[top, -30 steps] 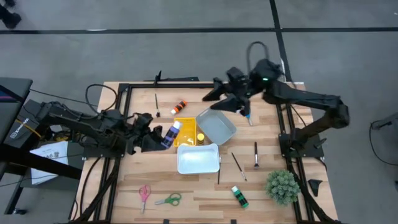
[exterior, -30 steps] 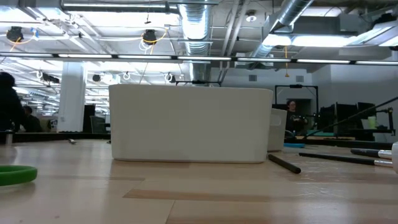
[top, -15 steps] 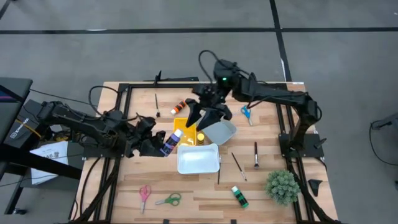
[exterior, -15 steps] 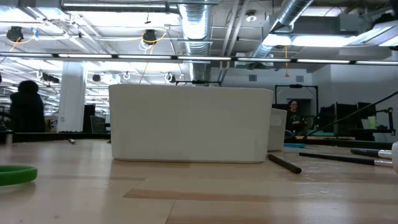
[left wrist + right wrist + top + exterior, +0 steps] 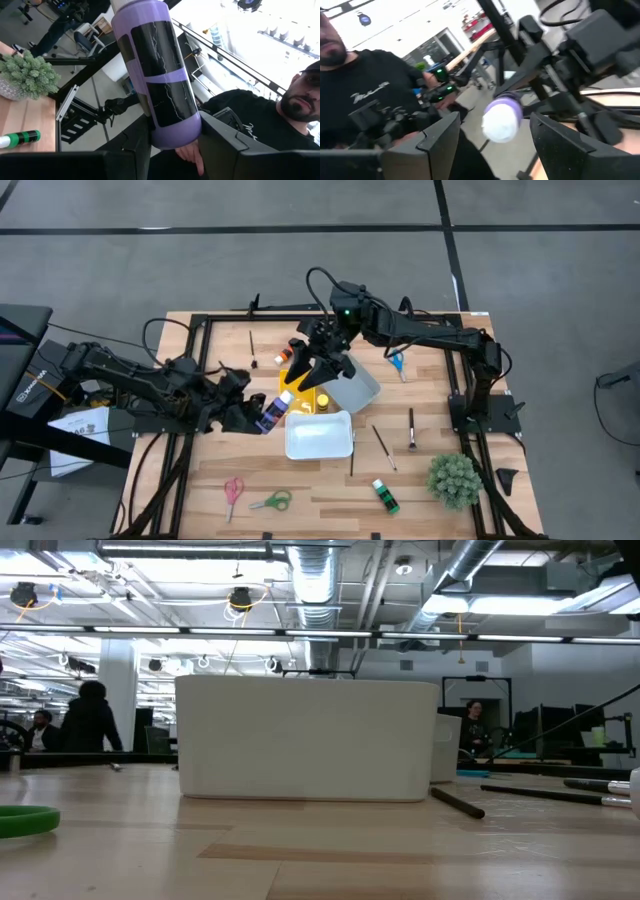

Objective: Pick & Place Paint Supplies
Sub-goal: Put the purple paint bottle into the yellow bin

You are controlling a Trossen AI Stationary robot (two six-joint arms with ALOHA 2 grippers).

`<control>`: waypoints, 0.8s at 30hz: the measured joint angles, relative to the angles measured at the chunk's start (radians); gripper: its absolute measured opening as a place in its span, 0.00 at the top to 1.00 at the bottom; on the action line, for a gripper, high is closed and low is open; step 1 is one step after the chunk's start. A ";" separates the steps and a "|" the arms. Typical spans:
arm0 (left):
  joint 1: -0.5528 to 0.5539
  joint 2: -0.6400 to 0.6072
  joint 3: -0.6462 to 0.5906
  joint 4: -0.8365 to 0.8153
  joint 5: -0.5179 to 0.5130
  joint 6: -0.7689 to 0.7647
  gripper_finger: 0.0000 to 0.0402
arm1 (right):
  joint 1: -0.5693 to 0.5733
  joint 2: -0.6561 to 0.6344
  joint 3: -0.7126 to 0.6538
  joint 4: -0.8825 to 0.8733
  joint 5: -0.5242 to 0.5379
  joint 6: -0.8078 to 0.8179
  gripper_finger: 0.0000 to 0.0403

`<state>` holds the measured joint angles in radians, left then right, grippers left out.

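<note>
Beside the yellow tray at the table's centre, the left gripper pinches a purple paint bottle by its base, white cap pointing toward the tray. The left wrist view shows what the overhead cannot: both fingers pressed against the bottle's purple body. The right gripper hovers over the tray's far edge, its fingers spread and empty; its wrist camera looks between them straight at the bottle's white cap. From table height, a white bin is in view but neither gripper; a dark paintbrush beside it also shows.
</note>
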<state>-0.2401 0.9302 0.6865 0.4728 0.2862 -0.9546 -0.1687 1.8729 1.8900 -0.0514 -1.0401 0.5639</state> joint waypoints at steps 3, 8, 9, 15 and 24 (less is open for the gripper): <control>0.000 0.000 0.000 0.000 -0.002 0.000 0.67 | 0.003 0.000 0.000 -0.040 0.042 -0.038 0.41; 0.000 0.000 0.000 0.000 -0.025 -0.015 0.67 | 0.015 0.000 0.000 -0.065 0.073 -0.078 0.41; 0.000 0.000 0.000 0.000 -0.036 -0.015 0.67 | 0.019 0.000 0.000 -0.067 0.075 -0.078 0.41; 0.000 0.000 0.000 -0.001 -0.077 -0.019 0.67 | 0.045 0.000 0.000 -0.080 0.104 -0.104 0.41; 0.000 0.000 0.000 -0.001 -0.080 -0.022 0.67 | 0.044 0.000 0.000 -0.083 0.151 -0.103 0.41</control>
<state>-0.2398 0.9302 0.6865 0.4717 0.2066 -0.9768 -0.1246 1.8729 1.8900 -0.1349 -0.8890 0.4606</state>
